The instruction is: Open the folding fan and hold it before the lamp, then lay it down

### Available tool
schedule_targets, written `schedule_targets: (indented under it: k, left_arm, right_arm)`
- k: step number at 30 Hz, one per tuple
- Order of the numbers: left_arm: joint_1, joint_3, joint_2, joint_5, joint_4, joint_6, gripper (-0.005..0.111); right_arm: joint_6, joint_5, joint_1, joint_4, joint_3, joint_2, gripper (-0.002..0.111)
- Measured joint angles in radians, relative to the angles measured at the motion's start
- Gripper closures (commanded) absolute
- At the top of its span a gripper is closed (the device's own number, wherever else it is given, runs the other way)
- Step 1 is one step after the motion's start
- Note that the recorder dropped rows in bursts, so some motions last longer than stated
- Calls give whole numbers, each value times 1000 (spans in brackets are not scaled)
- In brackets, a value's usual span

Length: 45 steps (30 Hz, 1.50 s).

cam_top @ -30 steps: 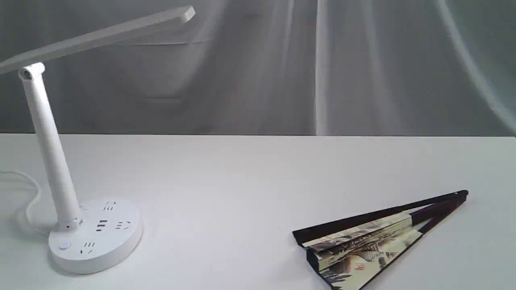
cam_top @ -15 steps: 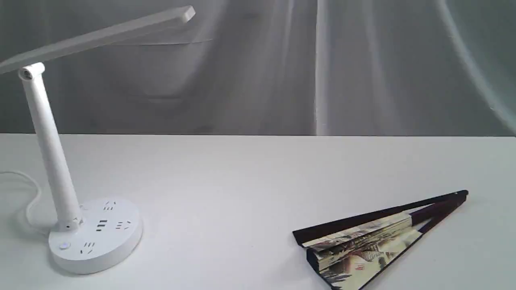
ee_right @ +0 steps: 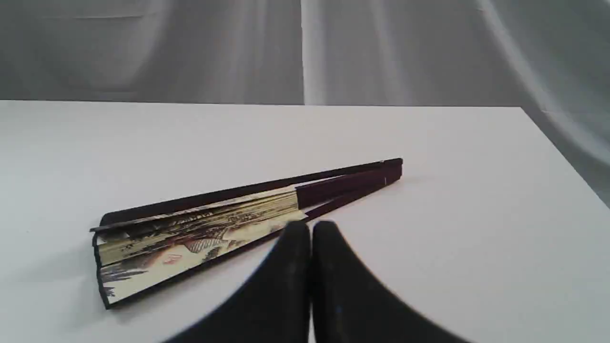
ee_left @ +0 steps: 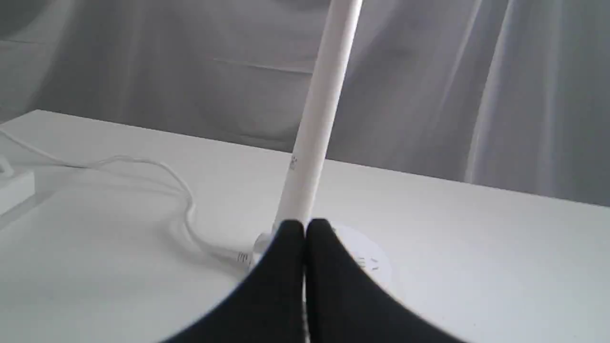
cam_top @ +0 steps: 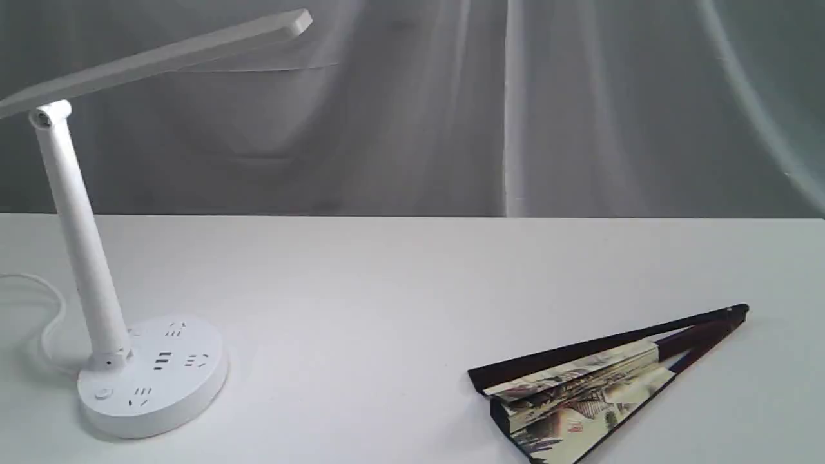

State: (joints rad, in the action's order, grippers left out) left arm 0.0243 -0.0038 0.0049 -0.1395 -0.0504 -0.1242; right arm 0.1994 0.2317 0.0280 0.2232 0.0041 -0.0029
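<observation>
Folding fan lies partly splayed on the table, well apart from the lamp. Left gripper, jaws pressed together, faces the lamp's post. Right gripper, likewise pressed together and empty, has the fan just beyond its tips.

lamp looks like smooth white plastic, slightly glossy. folding fan is pleated printed paper with dark wooden ribs. counter is matt white, backdrop is soft grey cloth.
</observation>
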Motion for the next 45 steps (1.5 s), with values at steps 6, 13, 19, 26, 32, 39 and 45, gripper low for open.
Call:
schedule_targets:
  k: [6,13,19,26,32,39,45]
  left_arm:
    - [0,0,0,55,-111,-5,107]
    - [0,-15,0,53,-194,-31,107]
    - [0,-138,-2,-28,-198,-33,107]
    - [0,-268,-2,-182,-198,-69,107]
    - [0,-322,-2,-293,-198,-110,107]
    - [0,-385,103,-365,-200,-127,107]
    - [0,-472,259,-441,-202,-123,107]
  right_arm:
    - [0,-102,0,145,0,0,108]
    - [0,-121,0,249,0,0,108]
    - [0,-110,0,256,-59,0,108]
    - [0,4,0,260,-159,0,108]
    - [-5,93,0,260,-218,12,108]
    - [-7,180,0,230,-329,213,108]
    - [-7,247,0,160,-460,412,108]
